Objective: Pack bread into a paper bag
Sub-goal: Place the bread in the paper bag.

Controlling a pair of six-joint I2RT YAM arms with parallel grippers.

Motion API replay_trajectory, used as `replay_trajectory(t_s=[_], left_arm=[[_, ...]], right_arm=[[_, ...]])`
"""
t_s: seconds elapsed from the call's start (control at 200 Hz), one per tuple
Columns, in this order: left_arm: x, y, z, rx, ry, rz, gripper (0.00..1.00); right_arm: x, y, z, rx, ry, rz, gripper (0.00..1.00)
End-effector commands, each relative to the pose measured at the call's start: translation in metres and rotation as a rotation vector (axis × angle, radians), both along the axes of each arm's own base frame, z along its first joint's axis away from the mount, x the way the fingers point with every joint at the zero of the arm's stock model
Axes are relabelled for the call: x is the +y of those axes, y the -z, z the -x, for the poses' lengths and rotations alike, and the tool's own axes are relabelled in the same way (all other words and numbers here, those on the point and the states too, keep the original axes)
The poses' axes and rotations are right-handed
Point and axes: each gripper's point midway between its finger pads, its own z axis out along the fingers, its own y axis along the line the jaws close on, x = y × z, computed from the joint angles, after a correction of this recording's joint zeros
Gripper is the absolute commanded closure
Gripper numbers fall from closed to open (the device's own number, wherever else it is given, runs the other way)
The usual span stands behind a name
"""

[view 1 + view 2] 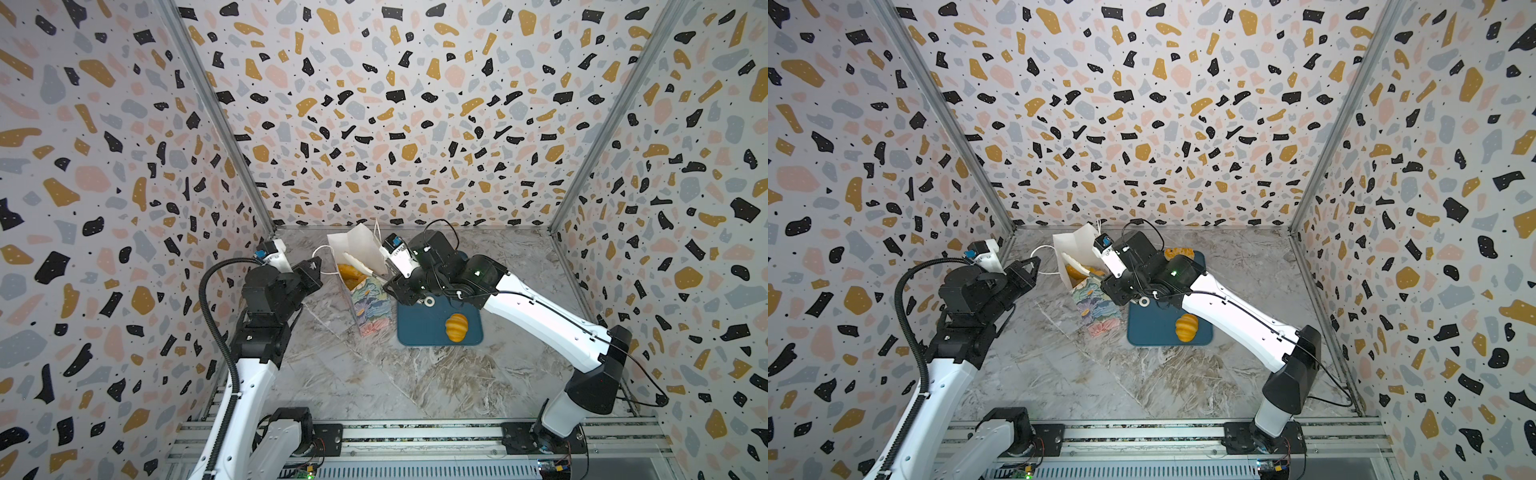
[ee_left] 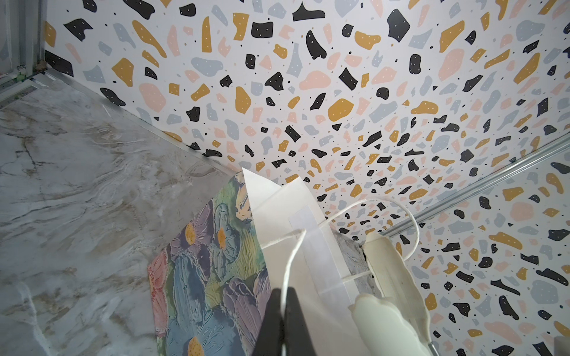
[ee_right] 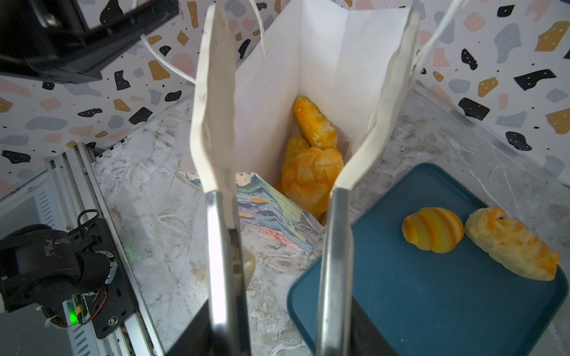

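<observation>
Bread (image 3: pixel 311 175): three pieces visible inside paper bag (image 3: pixel 324 61), two more on teal tray (image 3: pixel 431 308) just beside it on worktop (image 1: pixel 415 374). Left hand (image 2: pixel 282 320) clenched on one cord handle (image 2: pixel 293 255); right hand (image 3: pixel 314 18) released, two fingers (image 3: pixel 212 123) spread over bag mouth.

No text, label, brand, number or sign can be read in any view; the paper bag (image 1: pixel 370 307) bears only a painterly flower print, the walls (image 1: pixel 374 104) only coloured blotches
</observation>
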Motion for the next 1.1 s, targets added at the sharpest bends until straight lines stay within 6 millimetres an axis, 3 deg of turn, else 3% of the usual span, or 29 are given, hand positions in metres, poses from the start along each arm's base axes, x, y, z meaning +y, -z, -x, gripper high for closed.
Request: replay_trajectory(t_s=[0.0,0.34,1.091], left_arm=[[-0.001,-0.007,0.001,-0.037,0.010,-0.007,1.00],[-0.001,-0.007,0.001,-0.036,0.008,-0.006,1.00],[0.000,-0.008,0.000,-0.034,0.005,-0.004,1.00]], right_arm=[[-0.012,-0.077,0.006,-0.122,0.019,-0.165,0.48],[-0.041,-0.095,0.016,-0.184,0.068,-0.234,0.49],[-0.100,-0.066,0.015,-0.163,0.220,-0.252,0.54]])
